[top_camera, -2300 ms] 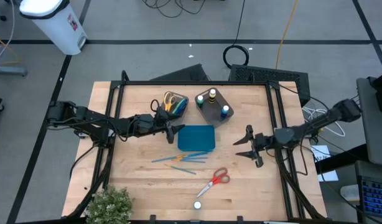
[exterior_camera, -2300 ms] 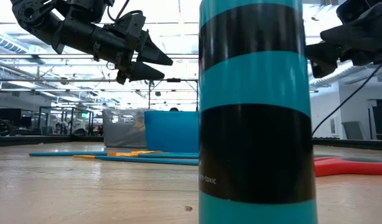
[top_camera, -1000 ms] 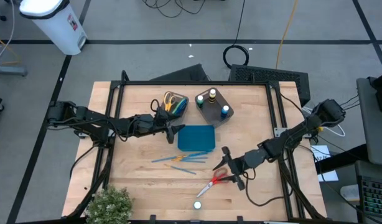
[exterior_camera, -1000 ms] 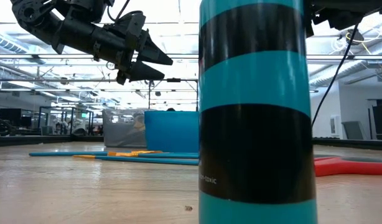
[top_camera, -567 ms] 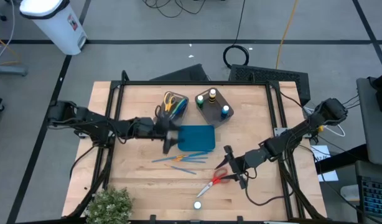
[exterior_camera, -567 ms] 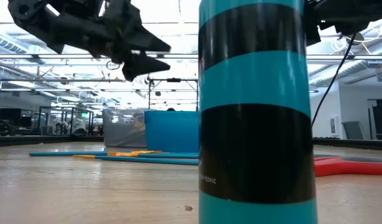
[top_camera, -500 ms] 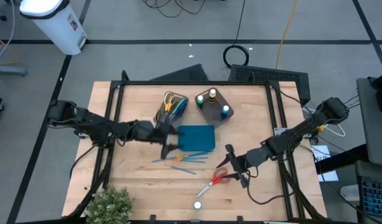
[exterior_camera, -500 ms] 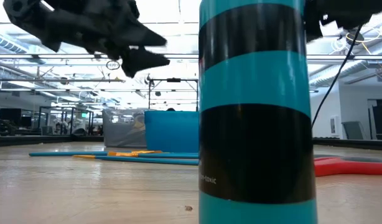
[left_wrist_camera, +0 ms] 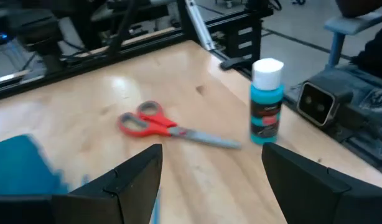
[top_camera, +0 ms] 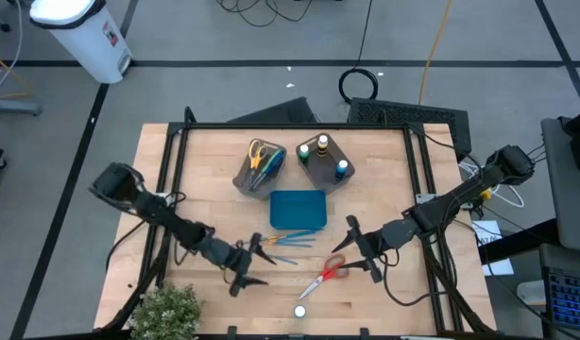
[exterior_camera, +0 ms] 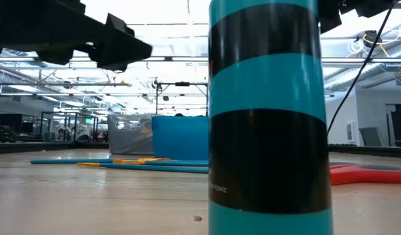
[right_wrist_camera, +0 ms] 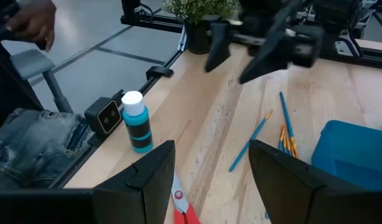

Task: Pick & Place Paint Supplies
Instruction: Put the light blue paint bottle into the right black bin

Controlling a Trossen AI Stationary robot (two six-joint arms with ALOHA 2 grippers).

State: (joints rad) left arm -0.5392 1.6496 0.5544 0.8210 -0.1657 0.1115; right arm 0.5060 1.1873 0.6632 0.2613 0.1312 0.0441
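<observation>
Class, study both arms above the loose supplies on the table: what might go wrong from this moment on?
1. The right pincer, open, hangs over the red scissors. These lie flat, so its fingers may slide off the handles.
2. The left pincer, also open, hovers beside the brushes. Thin and bunched, they could scatter if nudged.
3. The teal bottle stands upright near the table edge and may topple.

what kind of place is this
Probably a robotics lab or workshop: a black-framed wooden table stands on a grey floor with tape lines, loose cables lie behind it, and the low view shows a large hall with ceiling lights.
</observation>
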